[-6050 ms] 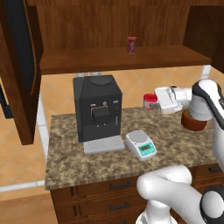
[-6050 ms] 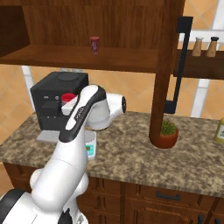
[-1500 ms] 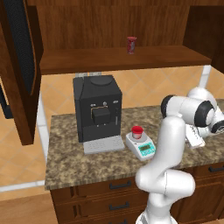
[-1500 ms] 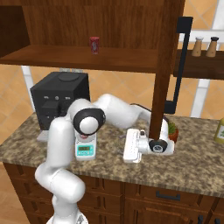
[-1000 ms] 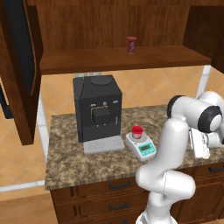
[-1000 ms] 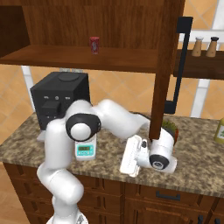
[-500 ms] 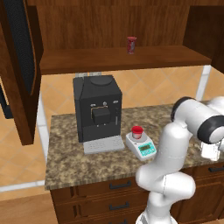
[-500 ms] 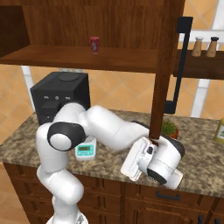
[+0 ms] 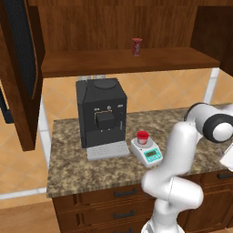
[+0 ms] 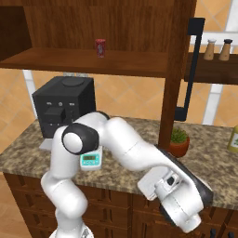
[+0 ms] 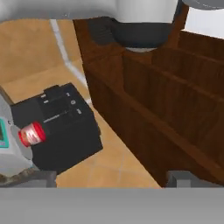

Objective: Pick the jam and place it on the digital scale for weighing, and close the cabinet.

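- Looking along the hand view, the gripper is standing wide open, with its two small dark tips far apart and nothing between them.
- The gripper is hanging low, out in front of the counter on the right side, well away from the jam.
- The jam is sitting upright on the round plate of the digital scale, just beside the black coffee machine.
- So the jam part is looking done, and closing the cabinet is the job that is waiting.
- The cabinet doors are looking big, stiff and heavy, so I think they are going to swing slowly on their hinges and will not bend.
- The long black bar handle is looking like a good place to hook or push, and pushing the door's flat face near its free edge may work too.
- The jam is looking small, light and hard, with a smooth lid, so bumping the scale could tip it.
- The left base view is showing the left door standing open and the jam's red lid from above.
- The right base view is showing the right door edge-on, a small plant and the scale's green display, while the arm is hiding the jam there.
- The hand view is showing the jam lying sideways in the picture because the hand is rolled.
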